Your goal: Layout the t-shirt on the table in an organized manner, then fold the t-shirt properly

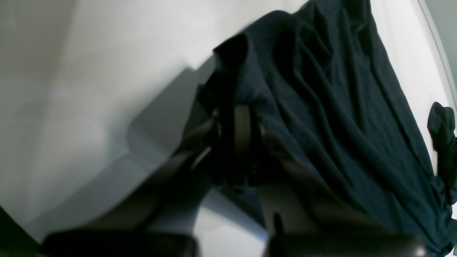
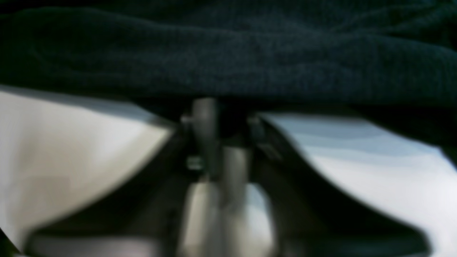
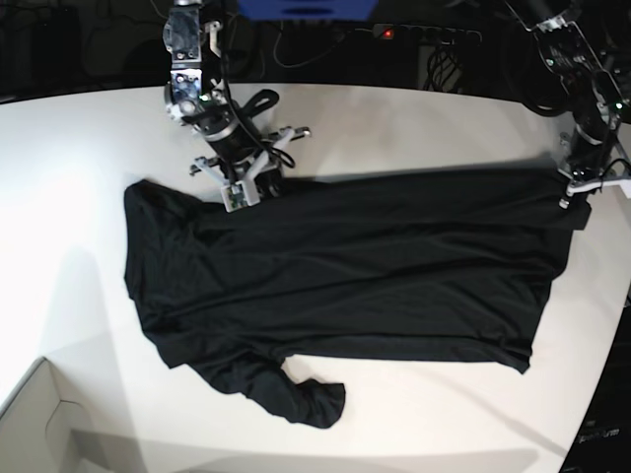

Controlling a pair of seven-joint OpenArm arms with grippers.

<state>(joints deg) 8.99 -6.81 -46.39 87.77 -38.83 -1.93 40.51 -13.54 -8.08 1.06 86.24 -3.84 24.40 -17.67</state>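
Now we see the t-shirt spread wide across the table, one sleeve bunched at its near edge. At the shirt's far edge toward its left end, our right gripper is closing its jaws on the fabric. At the shirt's right end, our left gripper is clamped on the t-shirt's corner.

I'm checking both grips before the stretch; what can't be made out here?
- Right wrist view: blur and the plain black t-shirt hide the right gripper tips.
- Left wrist view: left gripper pads sit in dark fabric.
- Base view: the edge crops the white table.
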